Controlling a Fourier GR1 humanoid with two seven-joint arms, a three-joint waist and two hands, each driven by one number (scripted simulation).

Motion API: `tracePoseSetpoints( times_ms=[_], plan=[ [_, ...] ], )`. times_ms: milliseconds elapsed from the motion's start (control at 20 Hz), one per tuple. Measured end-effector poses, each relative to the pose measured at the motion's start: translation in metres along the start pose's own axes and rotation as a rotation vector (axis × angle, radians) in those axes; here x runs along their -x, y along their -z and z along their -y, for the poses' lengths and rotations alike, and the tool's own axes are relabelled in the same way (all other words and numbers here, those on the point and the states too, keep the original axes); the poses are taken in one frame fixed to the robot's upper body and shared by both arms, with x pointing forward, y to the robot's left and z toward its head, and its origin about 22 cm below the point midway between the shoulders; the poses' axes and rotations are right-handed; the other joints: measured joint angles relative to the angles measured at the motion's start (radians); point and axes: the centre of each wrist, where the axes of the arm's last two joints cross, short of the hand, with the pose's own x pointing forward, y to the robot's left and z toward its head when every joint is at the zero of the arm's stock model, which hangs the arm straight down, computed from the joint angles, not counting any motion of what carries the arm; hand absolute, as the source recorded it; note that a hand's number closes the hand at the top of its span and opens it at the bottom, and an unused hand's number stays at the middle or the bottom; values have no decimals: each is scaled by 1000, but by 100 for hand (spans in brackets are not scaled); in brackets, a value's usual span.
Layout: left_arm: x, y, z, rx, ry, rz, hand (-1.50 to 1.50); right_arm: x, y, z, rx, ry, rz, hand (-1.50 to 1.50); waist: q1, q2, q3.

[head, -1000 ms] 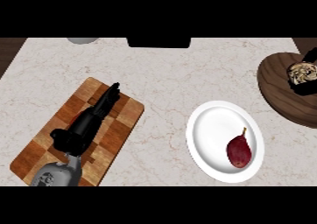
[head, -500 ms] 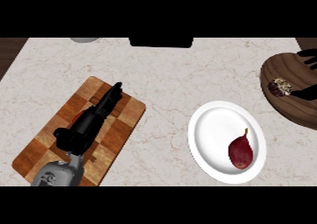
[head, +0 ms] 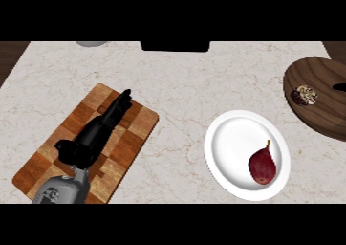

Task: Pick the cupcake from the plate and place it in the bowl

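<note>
Cupcake point(head: 305, 94): inside the wooden bowl point(head: 324, 122), off the plate point(head: 236, 139).
Handling: probably light, soft and crumbly; grip its base sides.
Left hand point(head: 98, 136): on the cutting board point(head: 137, 129), fingers straight, together, empty.

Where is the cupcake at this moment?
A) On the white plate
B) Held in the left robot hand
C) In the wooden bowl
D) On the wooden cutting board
C: the cupcake sits inside the wooden bowl at the counter's right edge, while the white plate holds only a dark red fruit.
</note>
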Motion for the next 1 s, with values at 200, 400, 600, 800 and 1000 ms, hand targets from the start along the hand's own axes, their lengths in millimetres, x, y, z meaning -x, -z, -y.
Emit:
tracePoseSetpoints(
  times_ms=[200, 400, 600, 800, 1000],
  plan=[
    [-4, 2, 5, 4, 1, 2, 0, 14, -4, 30, 62, 111, -65, -150, 0, 0, 0],
    [-6, 0, 7, 1, -8, 4, 0, 40, -21, 69, 127, 186, -119, -150, 0, 2, 2],
    [-6, 0, 3, -5, -7, 0, 0, 67, -45, 100, 192, 243, -137, -150, -5, 3, 3],
    [-5, -1, 2, -5, -8, 5, 0, 88, -70, 129, 221, 277, -139, -150, -7, 6, 5],
    [-3, -2, 2, 0, -4, 10, 0, 104, -93, 151, 205, 294, -132, -150, -9, 7, 7]
  ],
)
